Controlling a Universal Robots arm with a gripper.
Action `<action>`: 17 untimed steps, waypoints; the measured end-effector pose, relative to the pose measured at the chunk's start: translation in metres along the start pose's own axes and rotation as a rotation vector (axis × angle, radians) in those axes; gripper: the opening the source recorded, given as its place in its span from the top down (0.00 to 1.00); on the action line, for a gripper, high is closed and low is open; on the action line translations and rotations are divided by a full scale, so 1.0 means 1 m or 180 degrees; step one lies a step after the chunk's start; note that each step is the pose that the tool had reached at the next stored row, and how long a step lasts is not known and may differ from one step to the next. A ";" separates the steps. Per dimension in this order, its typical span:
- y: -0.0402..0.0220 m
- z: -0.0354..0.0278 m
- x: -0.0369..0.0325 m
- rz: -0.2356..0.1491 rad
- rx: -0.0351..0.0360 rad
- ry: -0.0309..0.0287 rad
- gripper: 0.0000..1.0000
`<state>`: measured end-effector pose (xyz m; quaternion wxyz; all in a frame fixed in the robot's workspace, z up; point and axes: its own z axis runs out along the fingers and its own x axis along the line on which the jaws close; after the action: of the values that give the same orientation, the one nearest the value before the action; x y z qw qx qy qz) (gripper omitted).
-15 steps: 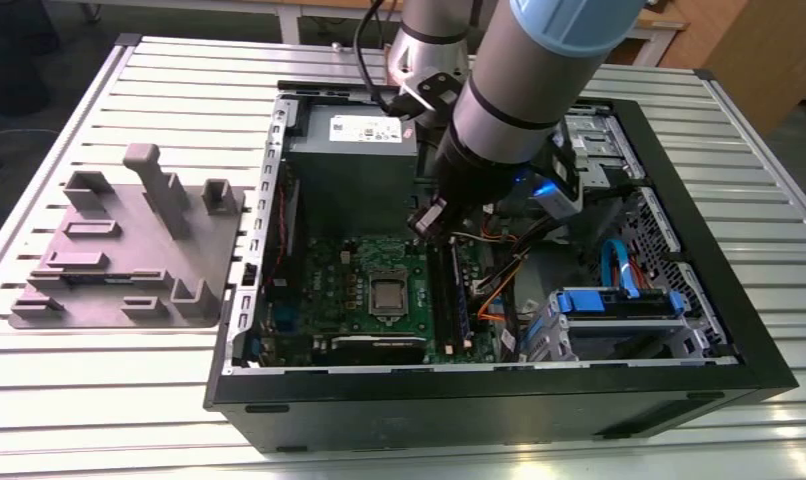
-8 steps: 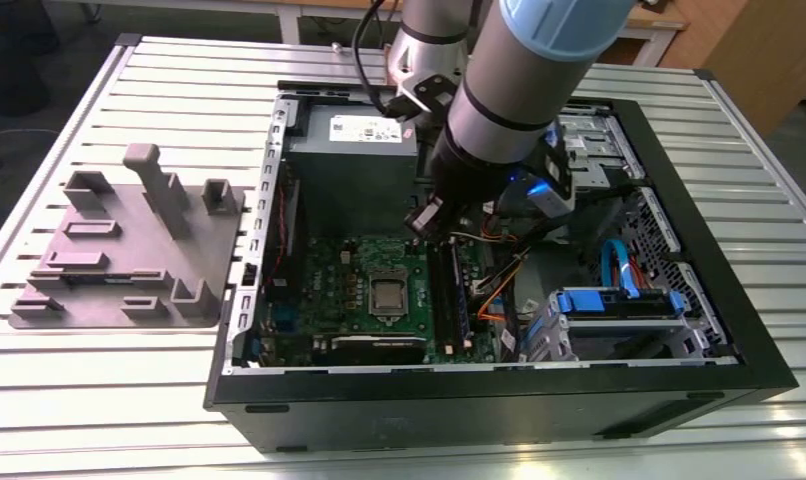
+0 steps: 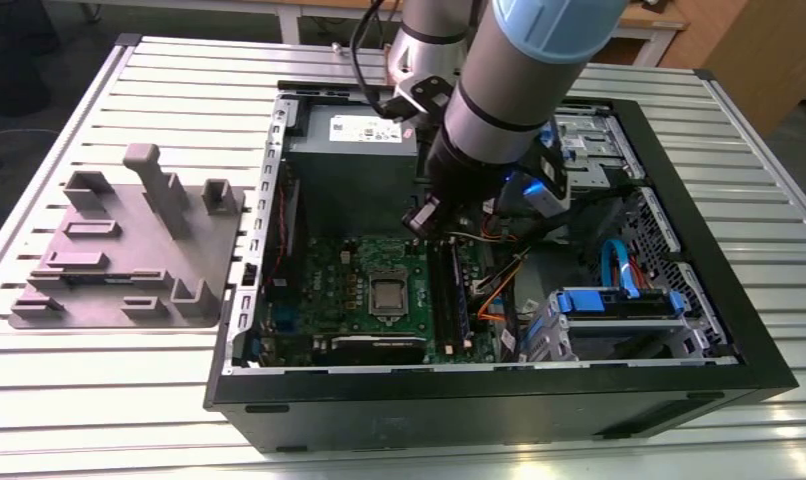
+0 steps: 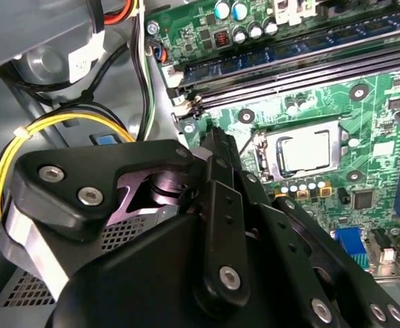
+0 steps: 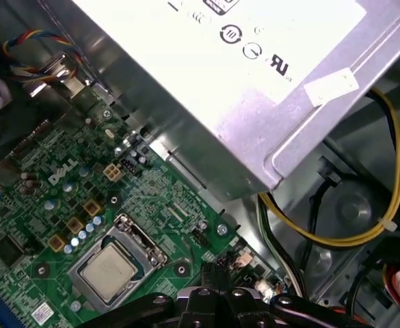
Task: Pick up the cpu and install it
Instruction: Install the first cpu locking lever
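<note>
CPU [image 5: 109,272] seated in socket [image 5: 121,263] on motherboard [image 5: 42,205]; gripper [image 5: 217,273] above, clenched, grasping nothing.

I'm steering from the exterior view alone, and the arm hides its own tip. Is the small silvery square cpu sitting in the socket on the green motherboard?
Observer: Yes. In both wrist views the small flat silvery-grey square cpu lies flat inside the silver rectangular socket frame of the green motherboard.
Operator: Where is the pincer relative to it?
Observer: In the first wrist view the black pincer is off to one side of the socket, apart from the cpu.
Operator: Anything close to the tip?
Observer: Yellow cables loop beside the grey metal power supply box, near the pincer.
</note>
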<state>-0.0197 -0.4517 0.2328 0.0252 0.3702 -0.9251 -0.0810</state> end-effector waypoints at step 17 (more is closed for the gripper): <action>-0.0032 0.0010 0.0059 -0.0300 -0.0002 0.0049 0.89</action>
<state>-0.0219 -0.4579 0.2312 0.0286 0.4140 -0.9063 -0.0796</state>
